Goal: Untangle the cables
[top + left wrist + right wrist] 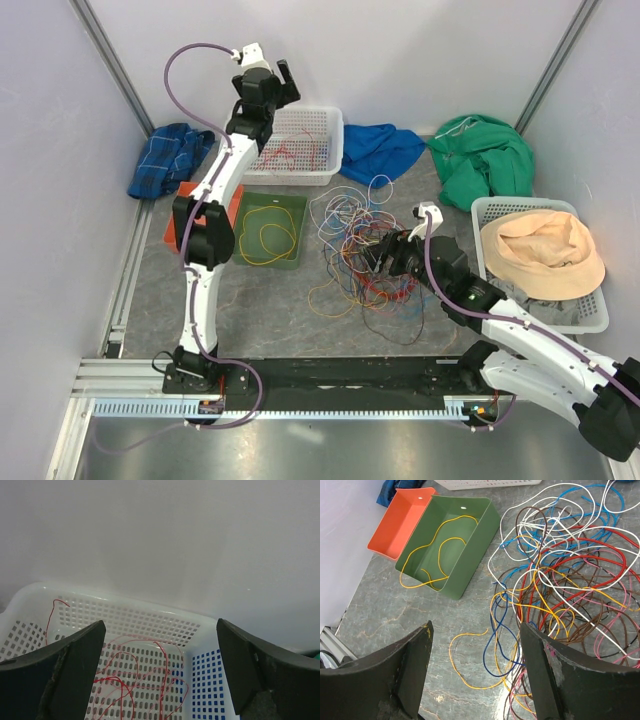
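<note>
- Many thin, multicoloured cables (365, 250) lie tangled mid-table; red ones rest in the white perforated basket (295, 177), one yellow in the green rectangular tray (290, 205).
- Left gripper (160, 625): spread wide, empty, above that basket.
- Right gripper (475, 626): fingers apart, empty, over the tangle's fringe.
- Orange tray (402, 520) adjoins the green one.

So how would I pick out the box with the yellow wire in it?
Find the heap of cables in the middle of the table. Just left of it stands a green box, with an orange box at its other side and a white basket behind. It alone is green, and only a yellow cable lies in it.
</note>
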You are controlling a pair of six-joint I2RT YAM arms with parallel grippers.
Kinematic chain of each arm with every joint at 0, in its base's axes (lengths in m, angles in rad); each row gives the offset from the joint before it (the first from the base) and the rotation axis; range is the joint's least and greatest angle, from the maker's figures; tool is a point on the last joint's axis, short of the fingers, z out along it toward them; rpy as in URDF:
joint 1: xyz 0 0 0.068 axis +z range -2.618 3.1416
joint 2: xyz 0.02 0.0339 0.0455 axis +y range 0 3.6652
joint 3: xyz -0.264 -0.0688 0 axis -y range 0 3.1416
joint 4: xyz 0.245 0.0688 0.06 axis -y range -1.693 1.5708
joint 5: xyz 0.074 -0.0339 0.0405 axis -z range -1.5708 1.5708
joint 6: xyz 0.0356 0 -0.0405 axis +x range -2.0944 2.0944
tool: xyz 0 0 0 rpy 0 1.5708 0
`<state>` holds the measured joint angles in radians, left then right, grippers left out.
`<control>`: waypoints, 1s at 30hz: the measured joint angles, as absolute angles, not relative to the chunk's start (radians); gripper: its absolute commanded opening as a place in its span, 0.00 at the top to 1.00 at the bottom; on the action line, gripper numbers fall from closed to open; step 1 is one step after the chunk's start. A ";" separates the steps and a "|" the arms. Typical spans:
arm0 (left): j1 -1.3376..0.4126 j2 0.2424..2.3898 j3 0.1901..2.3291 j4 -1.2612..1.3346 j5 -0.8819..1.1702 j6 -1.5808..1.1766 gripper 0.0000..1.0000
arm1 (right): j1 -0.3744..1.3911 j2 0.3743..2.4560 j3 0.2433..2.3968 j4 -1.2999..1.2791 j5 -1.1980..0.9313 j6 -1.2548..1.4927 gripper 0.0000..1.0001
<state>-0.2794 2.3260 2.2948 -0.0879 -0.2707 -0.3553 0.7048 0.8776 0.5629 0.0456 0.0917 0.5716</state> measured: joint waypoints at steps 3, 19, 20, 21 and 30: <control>-0.276 2.300 2.260 -0.089 -0.271 -0.355 0.00 | 0.705 0.877 0.562 0.049 0.092 0.572 0.22; -0.607 1.478 1.412 -0.028 -0.345 -0.573 0.00 | 0.705 0.744 0.471 0.031 0.270 0.638 0.20; -0.677 1.455 1.362 -0.014 -0.355 -0.580 0.00 | 0.705 0.712 0.470 0.021 0.289 0.646 0.20; -0.735 1.440 1.312 -0.004 -0.361 -0.589 0.00 | 0.705 0.680 0.467 0.013 0.305 0.653 0.21; -1.014 1.479 1.025 0.024 -0.373 -0.654 0.00 | 0.705 0.405 0.459 -0.146 0.434 0.689 0.22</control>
<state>-1.0142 1.4792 1.0252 0.0238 -0.3733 -0.6544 0.7048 0.4046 0.4595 -0.1463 0.4339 0.6891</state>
